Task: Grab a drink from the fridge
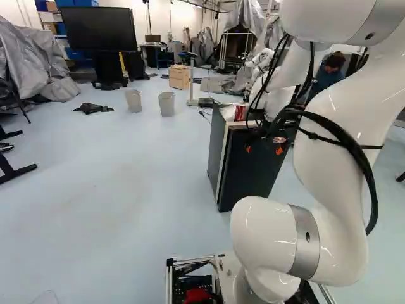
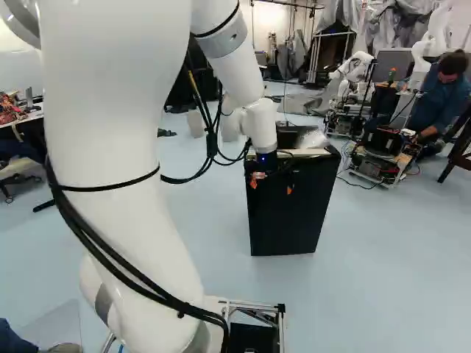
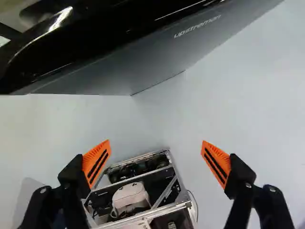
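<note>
Opening the fridge (image 2: 294, 220) beside the open, empty end effector (image 3: 156, 153) is apparently yet to be done. Nothing is grasped.

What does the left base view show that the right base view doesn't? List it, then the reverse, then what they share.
Only left base view: the red can on top of the fridge, and a wooden cabinet.
Only right base view: a low framed cart.
Both: fridge, arm, the jaws' orange pads, two bins, another robot.
</note>
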`<state>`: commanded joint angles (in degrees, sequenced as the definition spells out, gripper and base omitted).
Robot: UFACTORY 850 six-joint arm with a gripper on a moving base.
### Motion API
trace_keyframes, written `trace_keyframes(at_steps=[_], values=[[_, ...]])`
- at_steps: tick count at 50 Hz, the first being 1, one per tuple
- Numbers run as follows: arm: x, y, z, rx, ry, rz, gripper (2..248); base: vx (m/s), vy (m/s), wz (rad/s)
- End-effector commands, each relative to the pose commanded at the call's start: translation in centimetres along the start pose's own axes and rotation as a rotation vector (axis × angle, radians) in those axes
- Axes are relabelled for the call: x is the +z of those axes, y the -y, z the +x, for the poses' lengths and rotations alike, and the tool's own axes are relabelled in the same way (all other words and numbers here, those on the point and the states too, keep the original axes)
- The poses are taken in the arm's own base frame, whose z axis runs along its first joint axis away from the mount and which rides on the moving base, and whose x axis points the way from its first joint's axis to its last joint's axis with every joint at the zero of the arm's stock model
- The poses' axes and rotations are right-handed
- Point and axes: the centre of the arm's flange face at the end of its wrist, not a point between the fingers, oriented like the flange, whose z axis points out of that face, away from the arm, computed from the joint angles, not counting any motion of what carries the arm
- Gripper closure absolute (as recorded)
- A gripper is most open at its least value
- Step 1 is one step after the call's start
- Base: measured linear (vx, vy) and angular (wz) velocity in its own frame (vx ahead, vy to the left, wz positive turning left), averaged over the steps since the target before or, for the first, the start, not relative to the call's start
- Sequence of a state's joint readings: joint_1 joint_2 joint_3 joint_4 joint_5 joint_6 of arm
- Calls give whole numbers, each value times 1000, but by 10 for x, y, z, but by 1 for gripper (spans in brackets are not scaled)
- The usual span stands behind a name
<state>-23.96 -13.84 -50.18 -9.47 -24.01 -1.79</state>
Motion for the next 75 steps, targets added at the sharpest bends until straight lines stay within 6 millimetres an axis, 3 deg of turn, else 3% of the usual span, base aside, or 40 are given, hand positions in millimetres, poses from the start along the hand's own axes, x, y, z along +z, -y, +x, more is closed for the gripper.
trace_keyframes(at_steps=[35,75], values=[[50,-6,22,-314,-64,-85,3,0,0,0],[57,-1,38,-334,-75,-86,3,0,0,0]])
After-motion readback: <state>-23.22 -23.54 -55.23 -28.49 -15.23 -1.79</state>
